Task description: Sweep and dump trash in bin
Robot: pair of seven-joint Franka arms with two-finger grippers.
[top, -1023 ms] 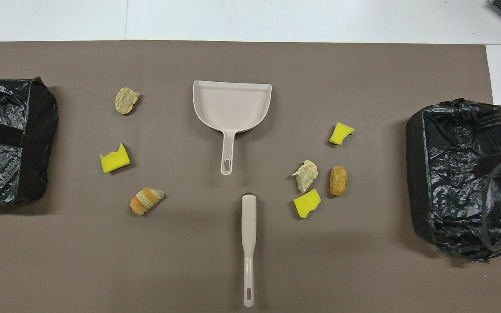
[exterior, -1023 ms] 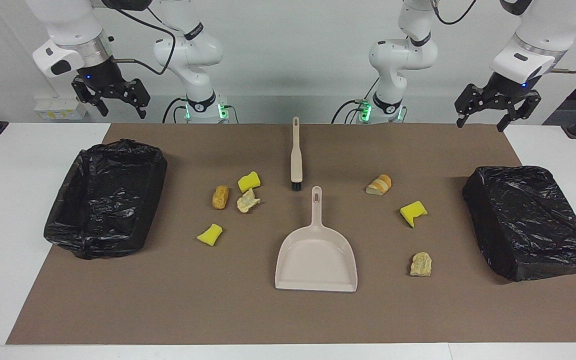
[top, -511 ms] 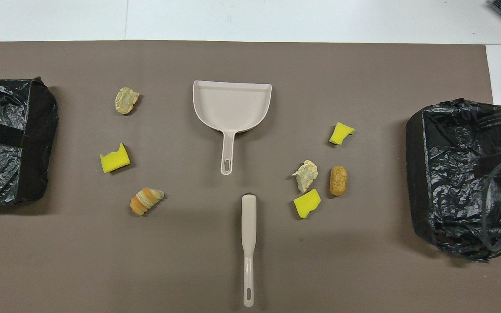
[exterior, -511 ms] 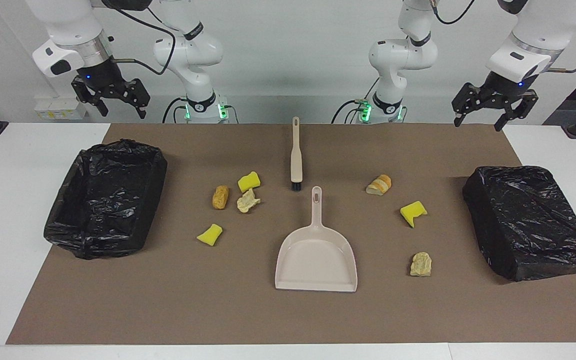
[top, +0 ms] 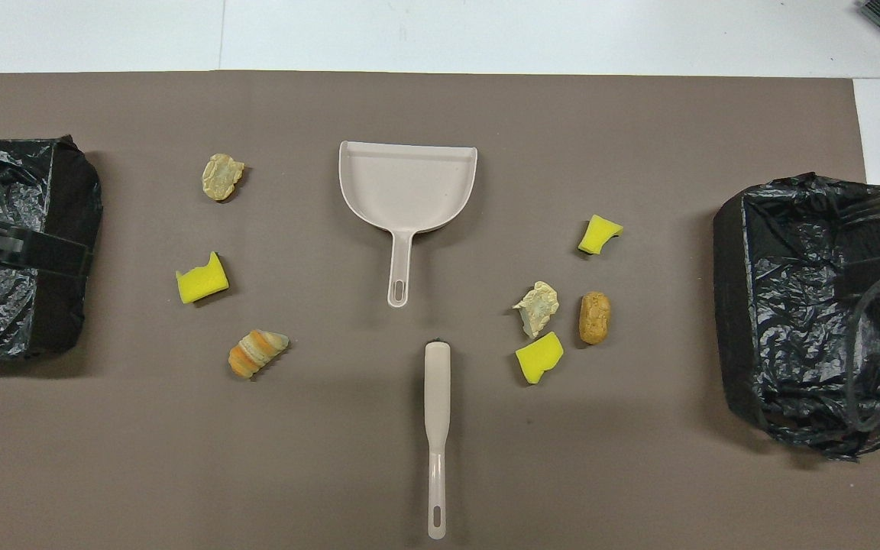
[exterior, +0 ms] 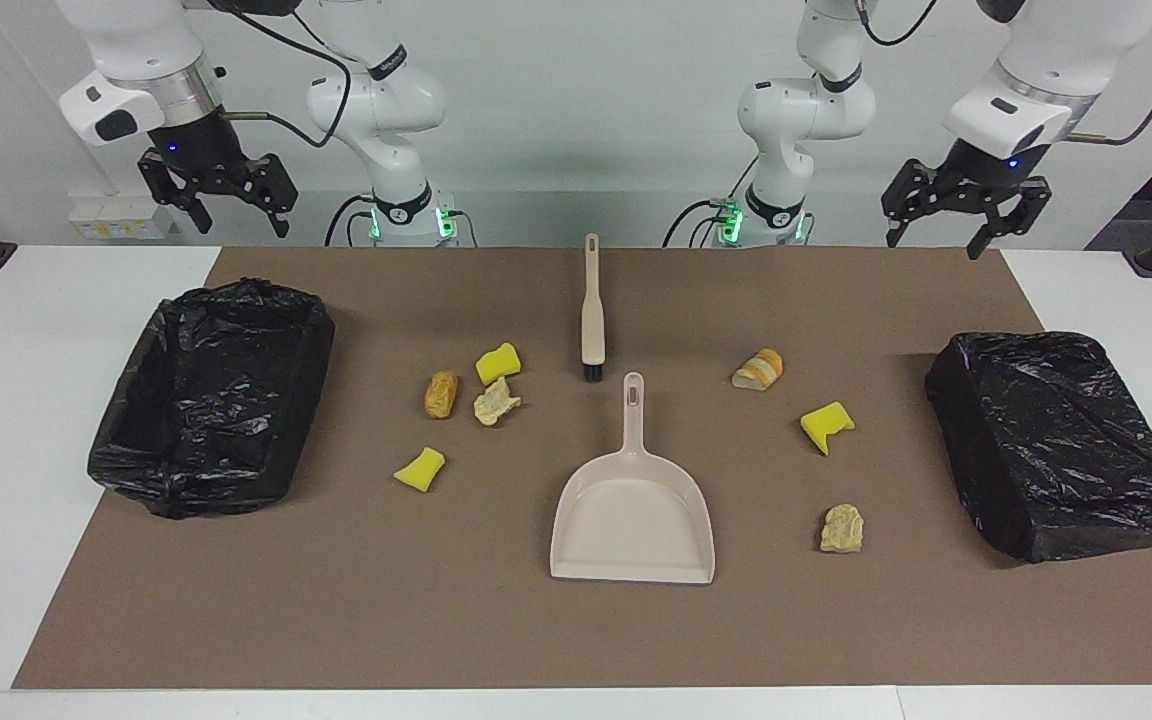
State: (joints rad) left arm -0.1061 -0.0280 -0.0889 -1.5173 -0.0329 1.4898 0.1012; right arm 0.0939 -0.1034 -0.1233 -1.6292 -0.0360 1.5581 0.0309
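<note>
The trash lies on the brown mat around a beige dustpan (exterior: pixel 633 520) (top: pixel 407 187) and a beige brush (exterior: pixel 592 310) (top: pixel 437 397). Toward the right arm's end lie two yellow sponge chunks (exterior: pixel 498 362) (exterior: pixel 420 468), a bread piece (exterior: pixel 441 393) and a paper wad (exterior: pixel 496 402). Toward the left arm's end lie a bread piece (exterior: pixel 759 369), a sponge chunk (exterior: pixel 826 425) and a paper wad (exterior: pixel 842 528). My right gripper (exterior: pixel 236 218) hangs open and holds nothing, high over the table. My left gripper (exterior: pixel 936 240) is likewise open and holds nothing.
A bin lined with a black bag (exterior: pixel 211 400) (top: pixel 814 305) stands at the right arm's end of the mat. A second black-bagged bin (exterior: pixel 1056 440) (top: pixel 12 252) stands at the left arm's end. White table (exterior: pixel 36 300) borders the mat.
The left gripper has drifted toward the table's middle. The right gripper has risen slightly. Nothing on the mat has moved.
</note>
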